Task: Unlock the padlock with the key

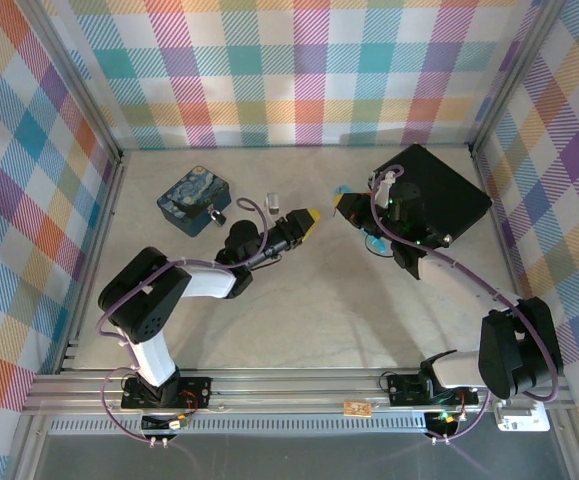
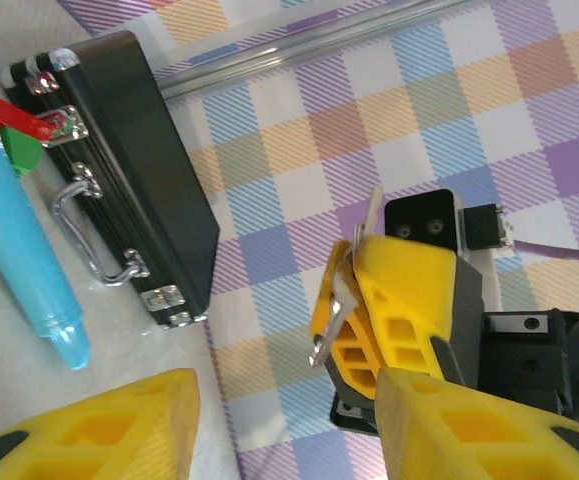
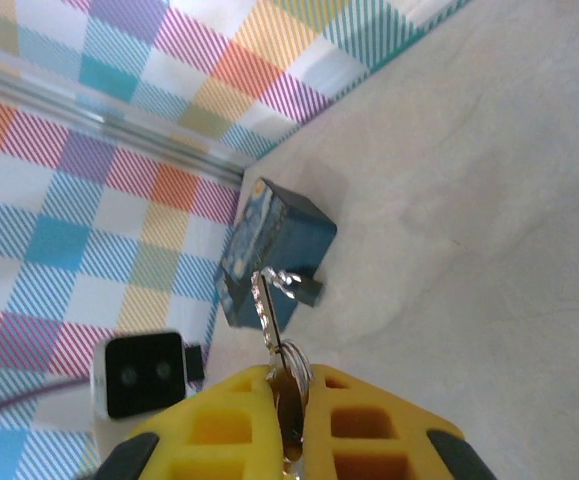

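One padlock (image 3: 299, 286) hangs on one tin (image 3: 289, 235); one key (image 3: 265, 310) is pinched by the right gripper (image 3: 287, 385); the left gripper (image 1: 307, 217) is spread, empty.

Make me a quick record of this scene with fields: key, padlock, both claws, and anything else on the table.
key: held in right claw, blade pointing outward
right claw: shut on key
left claw: open, empty
padlock: hanging on blue tin, no claw on it
other: black case, turquoise cylinder
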